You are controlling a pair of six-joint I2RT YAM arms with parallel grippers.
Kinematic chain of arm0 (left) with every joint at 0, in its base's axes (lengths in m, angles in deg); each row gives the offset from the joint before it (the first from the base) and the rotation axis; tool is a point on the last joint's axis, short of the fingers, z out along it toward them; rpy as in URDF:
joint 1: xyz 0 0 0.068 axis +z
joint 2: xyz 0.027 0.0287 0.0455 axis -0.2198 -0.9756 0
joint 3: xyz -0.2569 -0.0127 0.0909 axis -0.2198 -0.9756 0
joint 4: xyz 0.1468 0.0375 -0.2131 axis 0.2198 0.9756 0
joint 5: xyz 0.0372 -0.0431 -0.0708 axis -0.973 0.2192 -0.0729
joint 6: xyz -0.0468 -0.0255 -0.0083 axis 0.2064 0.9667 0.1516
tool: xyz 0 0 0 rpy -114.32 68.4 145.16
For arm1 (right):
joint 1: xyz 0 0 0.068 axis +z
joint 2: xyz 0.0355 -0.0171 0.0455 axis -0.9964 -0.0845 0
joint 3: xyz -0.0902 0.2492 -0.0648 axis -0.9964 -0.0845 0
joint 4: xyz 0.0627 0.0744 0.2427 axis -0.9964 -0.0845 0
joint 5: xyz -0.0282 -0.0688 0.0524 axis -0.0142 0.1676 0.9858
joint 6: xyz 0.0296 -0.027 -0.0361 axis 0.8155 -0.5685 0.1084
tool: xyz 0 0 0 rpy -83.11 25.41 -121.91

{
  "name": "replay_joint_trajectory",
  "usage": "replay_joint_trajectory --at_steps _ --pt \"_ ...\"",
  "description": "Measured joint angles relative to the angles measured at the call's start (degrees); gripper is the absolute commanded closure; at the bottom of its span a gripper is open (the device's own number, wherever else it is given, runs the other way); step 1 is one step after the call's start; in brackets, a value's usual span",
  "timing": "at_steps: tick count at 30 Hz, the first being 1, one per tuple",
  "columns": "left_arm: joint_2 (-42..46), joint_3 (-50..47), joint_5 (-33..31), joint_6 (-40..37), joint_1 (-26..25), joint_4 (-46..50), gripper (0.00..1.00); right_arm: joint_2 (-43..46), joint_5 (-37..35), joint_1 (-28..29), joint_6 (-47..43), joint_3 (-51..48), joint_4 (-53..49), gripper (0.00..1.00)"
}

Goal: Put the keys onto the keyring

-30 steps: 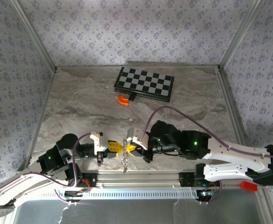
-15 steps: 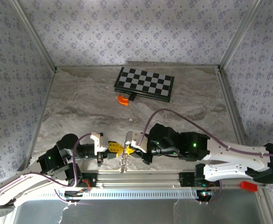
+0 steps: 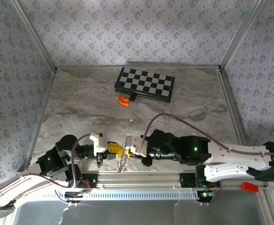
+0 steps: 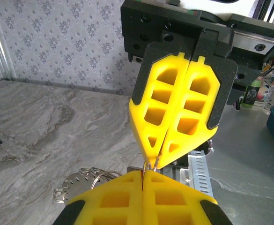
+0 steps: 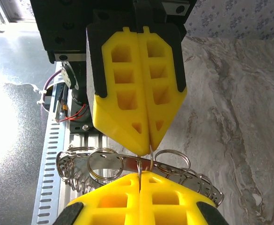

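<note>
Disc: you have the round silver metal disc with small rings around its edge just under the two meeting gripper tips, at the near table edge beside the slotted metal rail (image 3: pixel 146 178). The disc hangs clear of the surface.
Table: grey marbled top (image 3: pixel 80 108), patterned walls on three sides.
Right gripper (image 4: pixel 156 157): yellow fingers pressed together, pinching the thin silver metal keyring (image 5: pixel 139 164) at the very tip. The disc sits on that wire.
Left gripper (image 5: pixel 144 149): yellow fingers pressed together, tip to tip with the right one, pinching a thin silver metal ring of the disc. You see just a sliver of it in the seam.
Chessboard: black-and-white board (image 3: pixel 146 84) flat at the far side, well apart from both grippers.
Orange piece: small curved orange part (image 3: pixel 122 100) just beside the chessboard's near left corner.
</note>
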Motion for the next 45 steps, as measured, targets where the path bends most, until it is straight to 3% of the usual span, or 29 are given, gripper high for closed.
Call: replay_joint_trajectory --at_steps 15,22,27,37,41,45 --pt "0.00 -0.57 -0.87 0.44 0.00 -1.46 1.00 1.42 -3.32 0.63 -0.20 -2.78 1.77 1.00" --pt "0.00 -2.95 -2.71 1.64 0.00 -5.62 1.00 2.03 -4.17 0.72 0.55 -3.58 2.27 0.69" --pt "-0.02 -4.48 -4.37 1.86 0.00 -9.53 1.00 4.15 -4.37 0.72 2.49 -6.03 4.13 0.62" --pt "0.70 -4.48 -1.84 1.77 0.00 -13.99 1.00 13.73 -0.98 -1.95 9.38 -8.41 10.34 0.68" --pt "0.83 -4.48 0.72 1.84 -0.07 -15.32 1.00 14.16 1.49 -2.08 10.93 -8.68 12.79 0.75" --pt "1.64 -4.48 2.05 1.84 -0.98 -16.09 1.00 13.70 2.32 -1.77 11.69 -9.66 14.01 0.76"
